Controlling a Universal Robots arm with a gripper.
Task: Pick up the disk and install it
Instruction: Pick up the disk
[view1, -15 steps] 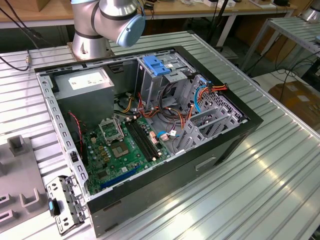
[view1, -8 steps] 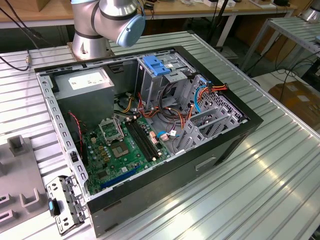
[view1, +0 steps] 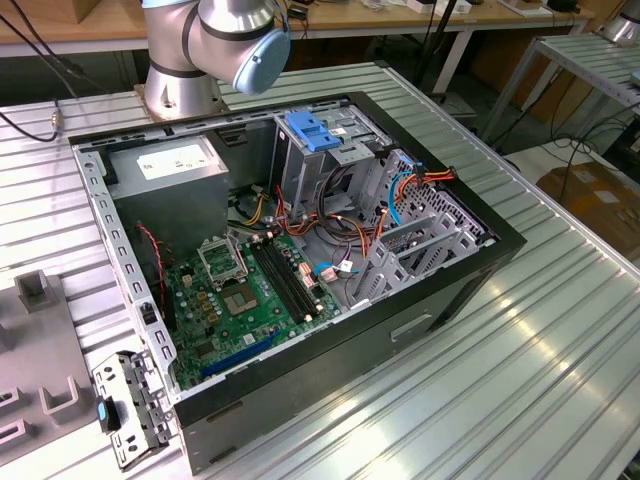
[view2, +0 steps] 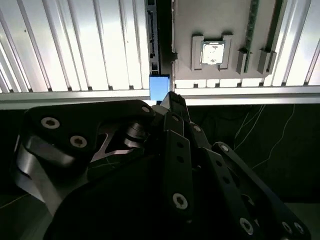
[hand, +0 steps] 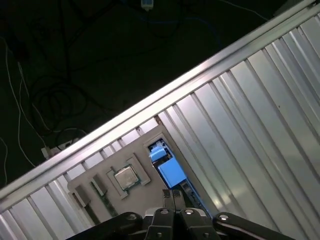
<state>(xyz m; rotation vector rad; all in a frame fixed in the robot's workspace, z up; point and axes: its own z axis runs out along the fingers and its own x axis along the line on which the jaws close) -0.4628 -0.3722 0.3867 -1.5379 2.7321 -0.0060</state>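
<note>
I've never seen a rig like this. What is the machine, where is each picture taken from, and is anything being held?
The machine is one robot arm standing on a ribbed metal table. The exterior view looks on from off the arm: an open computer case lies on the table, its motherboard exposed. Both wrist views come from cameras riding on the arm, looking past the gripper. Below it lies a grey tray holding a processor chip, and along the tray's edge sits the disk, seen edge-on with its blue rail. The gripper hovers close over the disk; it looks shut and holds nothing.
</note>
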